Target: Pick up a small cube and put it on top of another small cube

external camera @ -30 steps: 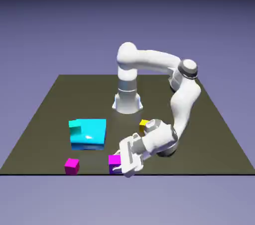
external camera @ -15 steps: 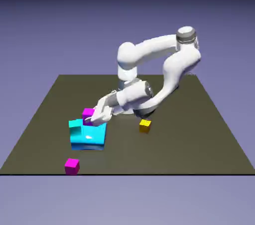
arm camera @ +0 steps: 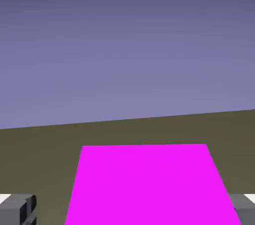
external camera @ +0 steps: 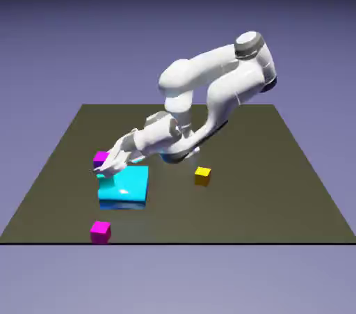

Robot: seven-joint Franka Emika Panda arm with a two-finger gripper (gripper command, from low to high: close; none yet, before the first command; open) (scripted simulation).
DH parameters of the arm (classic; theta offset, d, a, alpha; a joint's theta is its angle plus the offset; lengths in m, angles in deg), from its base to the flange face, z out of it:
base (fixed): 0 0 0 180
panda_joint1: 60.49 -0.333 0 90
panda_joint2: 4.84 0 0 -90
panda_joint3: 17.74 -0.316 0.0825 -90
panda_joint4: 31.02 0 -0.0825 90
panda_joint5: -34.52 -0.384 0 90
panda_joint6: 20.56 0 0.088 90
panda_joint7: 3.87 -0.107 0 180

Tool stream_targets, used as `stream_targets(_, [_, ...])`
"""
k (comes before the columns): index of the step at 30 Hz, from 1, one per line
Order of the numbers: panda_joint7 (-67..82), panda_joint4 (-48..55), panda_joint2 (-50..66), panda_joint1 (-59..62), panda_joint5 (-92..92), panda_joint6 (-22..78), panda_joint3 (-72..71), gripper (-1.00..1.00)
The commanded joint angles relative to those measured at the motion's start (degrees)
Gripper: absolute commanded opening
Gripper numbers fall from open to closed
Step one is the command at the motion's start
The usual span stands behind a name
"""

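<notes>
The magenta cube (external camera: 101, 159) sits at the far left corner of the cyan slab (external camera: 128, 186), seemingly atop the small cyan cube (external camera: 106, 178), which the hand (external camera: 111, 163) mostly hides, and it fills the gap between the grey fingertips (arm camera: 17, 208) in the hand view. It looks rigid, light and smooth-faced, so I'd expect it to slide if nudged; the safest hold is square across two opposite flat sides. The hand's jaws stand spread wide, clear of the cube at 3 and 9 o'clock, pinching nothing.
</notes>
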Motion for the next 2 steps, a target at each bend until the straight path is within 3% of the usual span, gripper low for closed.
stream_targets(1, [0.18,-0.19,-0.06,-2.08,0.28,1.80,1.47,1.00])
stream_targets(2, [0.36,-0.37,-0.12,-4.15,0.56,3.60,2.94,1.00])
